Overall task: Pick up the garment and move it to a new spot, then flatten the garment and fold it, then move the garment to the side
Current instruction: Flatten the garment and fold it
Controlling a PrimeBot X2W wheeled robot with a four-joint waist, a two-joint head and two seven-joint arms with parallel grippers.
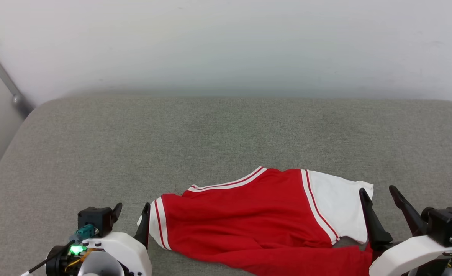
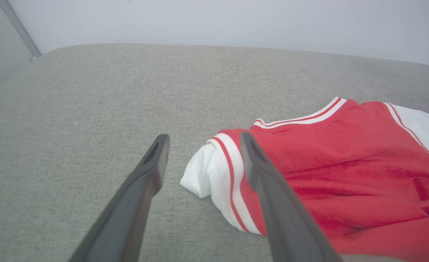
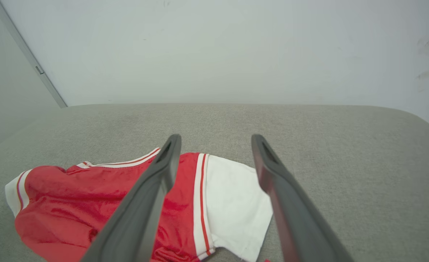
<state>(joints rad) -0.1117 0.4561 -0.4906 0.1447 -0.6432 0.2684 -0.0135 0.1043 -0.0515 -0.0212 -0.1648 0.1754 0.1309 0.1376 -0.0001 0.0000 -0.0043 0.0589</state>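
The garment (image 1: 256, 222) is a red jersey with white sleeves and striped trim. It lies spread on the grey cushion near the front edge, plain red side up. My left gripper (image 1: 132, 211) stands open at its left sleeve, holding nothing. In the left wrist view the gripper (image 2: 203, 142) hovers over the white sleeve end of the garment (image 2: 345, 163). My right gripper (image 1: 379, 191) is open beside the white right sleeve. The right wrist view shows that gripper (image 3: 216, 142) spread above the sleeve of the garment (image 3: 232, 196). The garment's lower part runs out of the head view.
A grey fabric cushion (image 1: 172, 134) stretches far behind the garment to a pale wall (image 1: 226, 46). A metal rail (image 1: 4, 80) runs down the wall at the left. The cushion's rounded left edge (image 1: 4, 161) drops away.
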